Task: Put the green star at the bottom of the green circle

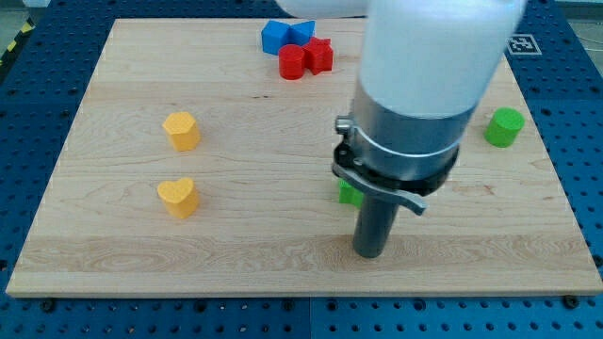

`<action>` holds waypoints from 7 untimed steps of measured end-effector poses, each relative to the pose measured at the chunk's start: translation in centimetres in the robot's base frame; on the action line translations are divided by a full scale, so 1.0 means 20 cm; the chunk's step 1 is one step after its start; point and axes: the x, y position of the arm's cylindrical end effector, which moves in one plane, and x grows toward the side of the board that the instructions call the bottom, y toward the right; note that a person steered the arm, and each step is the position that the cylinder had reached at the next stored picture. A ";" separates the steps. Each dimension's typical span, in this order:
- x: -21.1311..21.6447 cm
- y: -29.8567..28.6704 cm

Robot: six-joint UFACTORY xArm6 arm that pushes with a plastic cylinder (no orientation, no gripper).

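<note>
While the arm filled the middle of the view, my tip (368, 252) rested on the wooden counter (264, 245) toward the view's bottom, right of centre. There was no hand on this arm, only the straight dark rod, so nothing could be said of spreading or pinching.

The green star (349, 194) was mostly hidden behind the rod and its metal collar; only a small green piece showed at the rod's left side, just above and slightly left of my tip. Whether the tip touched it could not be told, and its star shape could not be made out from the little that showed.

The green circle (504, 126) stood near the counter's right edge, well apart from the star, toward the view's upper right of it.

At the view's top, a blue block (275, 37) and a second blue block (301, 31) sat touching each other, with a red cylinder (293, 62) and a red star (319, 56) just below them, also pressed close together.

On the view's left, a yellow block (181, 130) with flat sides stood above a yellow heart (177, 197), the two apart from each other and far from my tip.
</note>
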 end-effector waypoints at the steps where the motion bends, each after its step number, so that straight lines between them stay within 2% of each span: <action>1: 0.00 0.00; 2: -0.05 0.00; 5: -0.17 -0.24; 6: -0.35 -0.18; 7: -0.36 -0.09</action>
